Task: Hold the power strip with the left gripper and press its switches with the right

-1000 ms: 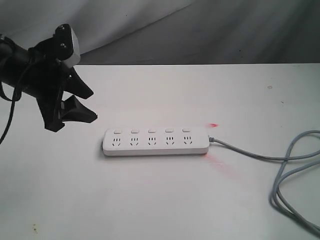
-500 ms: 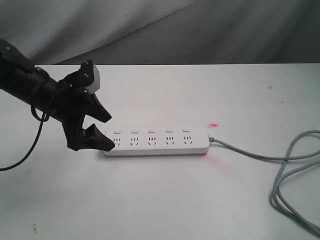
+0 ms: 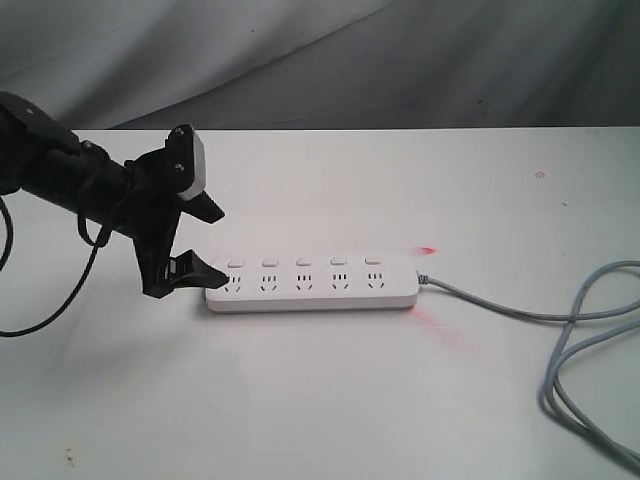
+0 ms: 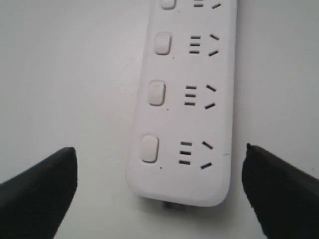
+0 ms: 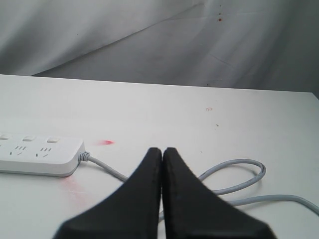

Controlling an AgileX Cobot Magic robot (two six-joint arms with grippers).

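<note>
Left end effector [image 3: 223, 248] wide open astride power strip [image 3: 312, 284] end, ungripped. Right end effector [image 5: 162, 151] closed, empty, well apart; switches [image 3: 303, 262] likely untouched.

Exterior raised over table [image 3: 300, 400], left wrist close above power strip [image 4: 184, 109], right wrist low, farther, all sharing it

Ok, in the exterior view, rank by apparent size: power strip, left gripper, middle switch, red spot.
1. power strip
2. left gripper, close, maybe nearer camera: unsure
3. middle switch and red spot, alike
</note>
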